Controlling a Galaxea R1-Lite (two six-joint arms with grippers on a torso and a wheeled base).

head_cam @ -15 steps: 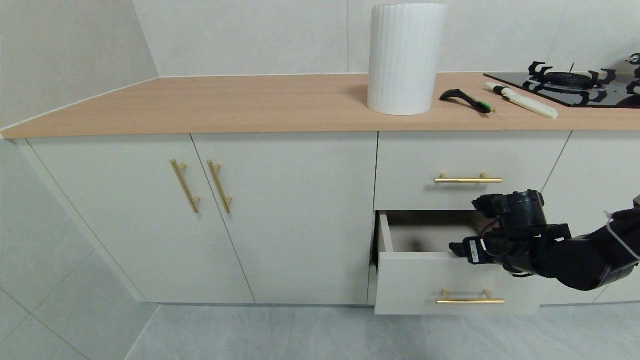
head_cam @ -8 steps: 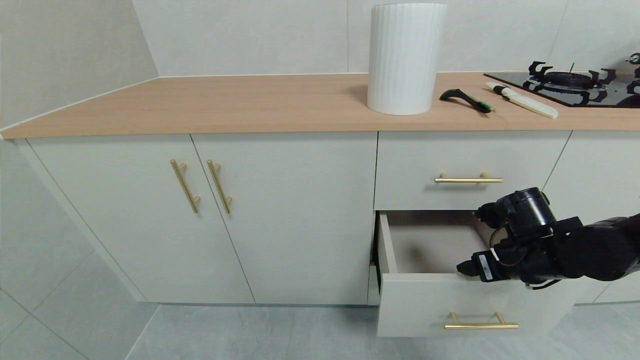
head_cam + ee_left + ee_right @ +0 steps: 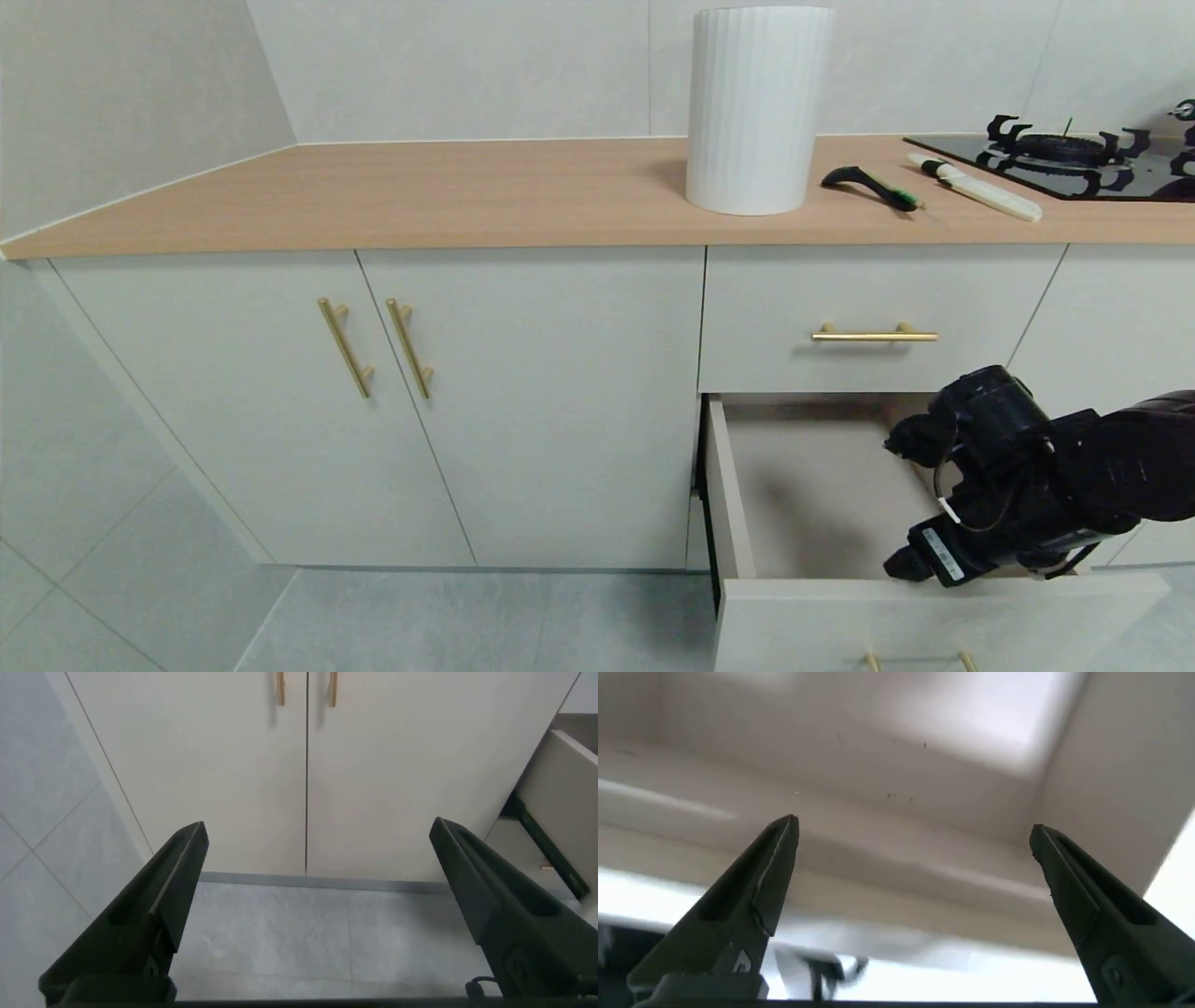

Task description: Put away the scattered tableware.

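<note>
My right hand [image 3: 913,831] is spread wide, low inside the open drawer [image 3: 803,485], just behind its front wall. High above that hand, on the surface [image 3: 467,191], a black and green tool [image 3: 868,185] and a white knife [image 3: 976,187] lie near each other, beside a tall white tub [image 3: 758,107]. My left hand [image 3: 318,835] is spread wide too, facing the shut cupboard doors [image 3: 308,765].
</note>
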